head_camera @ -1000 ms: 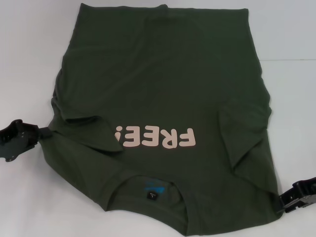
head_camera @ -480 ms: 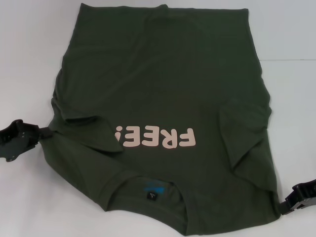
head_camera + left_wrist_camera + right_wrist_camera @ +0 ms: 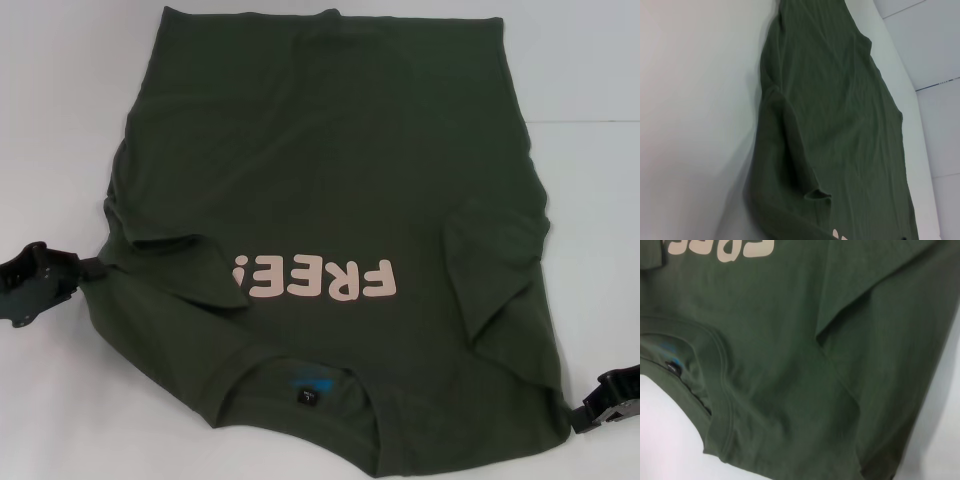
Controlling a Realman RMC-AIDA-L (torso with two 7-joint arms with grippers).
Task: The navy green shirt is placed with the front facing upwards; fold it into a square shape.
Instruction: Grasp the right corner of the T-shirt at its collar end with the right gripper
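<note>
The navy green shirt [image 3: 330, 180] lies flat on the white table, front up, collar toward me and hem at the far side. Its pink "FREE!" lettering [image 3: 315, 280] shows, with the black neck label [image 3: 308, 397] below it. Both sleeves are folded inward onto the chest. My left gripper [image 3: 88, 268] is shut on the left shoulder edge, where the cloth is drawn to a point. At the near right corner my right gripper [image 3: 578, 422] is shut on the right shoulder. The left wrist view shows the shirt [image 3: 830, 125] lengthwise; the right wrist view shows the shirt [image 3: 780, 365] with collar and a folded sleeve.
The white table [image 3: 60, 120] shows on both sides of the shirt and along the far edge. A thin seam line [image 3: 585, 122] crosses the surface at the right. The shirt's collar edge reaches the near border of the head view.
My right gripper has closed at the shoulder corner, staying nearly in place. The left gripper and the rest of the shirt have stayed put.
</note>
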